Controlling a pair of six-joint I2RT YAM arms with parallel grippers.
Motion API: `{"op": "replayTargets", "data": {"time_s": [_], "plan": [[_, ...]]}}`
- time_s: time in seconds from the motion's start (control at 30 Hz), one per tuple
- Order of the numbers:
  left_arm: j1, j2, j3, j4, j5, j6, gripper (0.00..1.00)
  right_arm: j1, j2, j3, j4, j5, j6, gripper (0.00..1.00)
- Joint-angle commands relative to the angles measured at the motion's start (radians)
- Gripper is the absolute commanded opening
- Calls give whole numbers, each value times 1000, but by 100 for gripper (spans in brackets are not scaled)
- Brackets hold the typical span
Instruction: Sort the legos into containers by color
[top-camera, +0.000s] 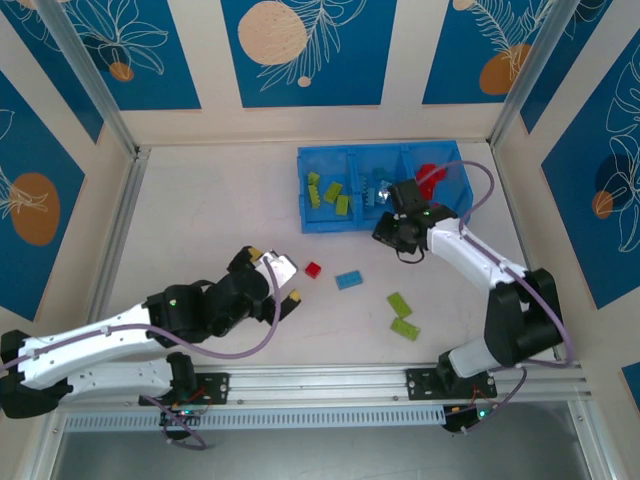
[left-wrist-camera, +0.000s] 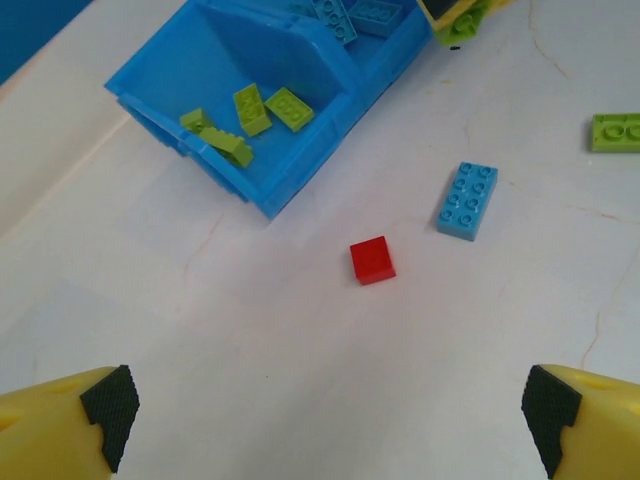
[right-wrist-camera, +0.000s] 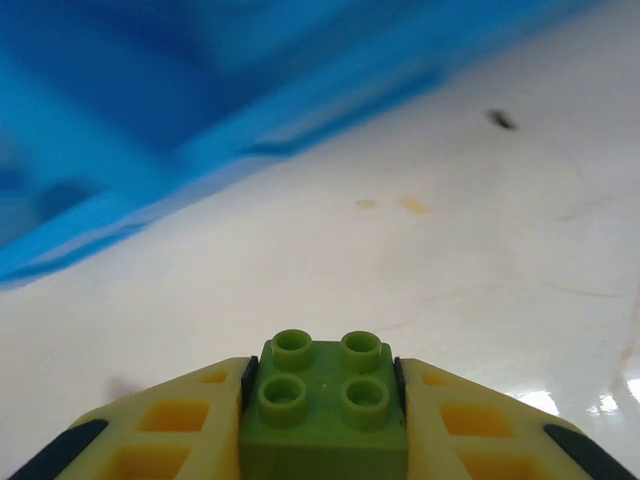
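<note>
The right gripper is clamped on a lime-green brick. The brick is a square block of glossy plastic with four round studs on top. It sits squeezed between yellow fingers whose faces are moulded with a grid of square recesses. From above, the right gripper hangs just at the near wall of the tray, by its middle compartment; whether it touches that wall cannot be told.

The left gripper stands wide apart with nothing between its yellow fingers, each tipped with a black, finely knurled pad. It hovers over the smooth, off-white table, left of the table's middle, with its arm reaching in from the near left corner.

Directly ahead of it lies a small square red brick. Just beyond that, to the right, is an oblong light blue brick with two rows of four studs. Two oblong green bricks lie close together toward the near edge, right of the middle. Faint hairline marks cross the tabletop.

The tray is a rectangle of thin-walled blue plastic toward the far edge, right of the middle, split by slim dividers. Its left compartment holds lime bricks, the middle one pale blue bricks, and the right one red bricks.
</note>
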Motion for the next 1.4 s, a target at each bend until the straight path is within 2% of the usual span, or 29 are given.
{"op": "replayTargets", "data": {"time_s": [0.0, 0.07, 0.13, 0.3, 0.37, 0.47, 0.53, 0.6, 0.7, 0.77, 0.87, 0.97, 1.03, 1.17, 1.3, 1.37], "plan": [[6, -90, 16, -39, 6, 50, 100, 124, -18, 107, 39, 80, -74, 30], [8, -139, -1, -34, 24, 52, 100, 177, 61, 213, 66, 105, -131, 30], [9, -171, 15, -73, 35, 53, 100, 202, 200, 373, 15, 146, -179, 30], [11, -213, 56, -151, 63, 88, 100, 196, 504, 660, 14, 232, -283, 30], [11, -222, 36, -131, 74, 96, 100, 183, 596, 786, -12, 236, -291, 33], [14, -225, -2, -112, 54, 96, 100, 173, 700, 961, -103, 207, -297, 48], [18, -226, -27, -87, 53, 86, 100, 181, 711, 1037, -162, 199, -306, 55], [24, -226, -43, -60, 66, 77, 100, 189, 675, 1039, -191, 202, -310, 58], [42, -213, -55, -33, 90, 73, 100, 201, 535, 915, -182, 206, -278, 59], [53, -198, -52, -29, 111, 72, 100, 220, 373, 716, -75, 233, -257, 60], [72, -173, -43, -33, 133, 73, 100, 243, 109, 363, 77, 287, -189, 66], [84, -163, -41, -30, 152, 73, 100, 236, -84, 136, 18, 340, -52, 70], [88, -161, -41, -31, 161, 72, 100, 226, -169, 22, -98, 371, 44, 72], [92, -156, -46, -32, 165, 73, 100, 185, -231, -114, -286, 305, 120, 81], [95, -134, -51, -18, 175, 74, 100, 123, -172, -233, -292, 130, 103, 90], [97, -121, -47, -23, 174, 77, 100, 90, -108, -256, -301, 97, 101, 91]]}}
